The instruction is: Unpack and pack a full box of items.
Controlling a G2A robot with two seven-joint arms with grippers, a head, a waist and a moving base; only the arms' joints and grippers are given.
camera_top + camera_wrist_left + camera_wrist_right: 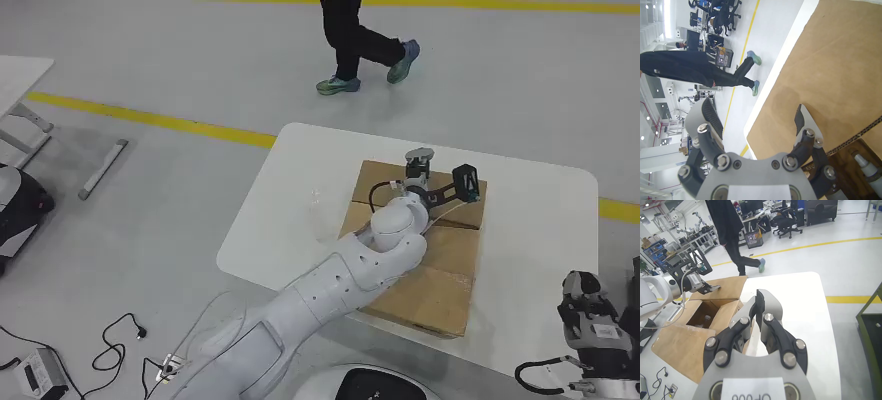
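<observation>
Box (432, 292) sits on the counter (285, 215), top open, bottles (707, 318) inside. Left pincer (440, 182) is released, spread wide, one finger at the far flap (726, 289) (touching, I think). Press the flap fully flat before reaching in. Right pincer (757, 306) is clenched empty, well apart from the box.

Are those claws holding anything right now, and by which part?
Nothing is held. The left gripper is open, one finger on the opened flap of the cardboard box, not clamping it. The right gripper is shut on nothing.
</observation>
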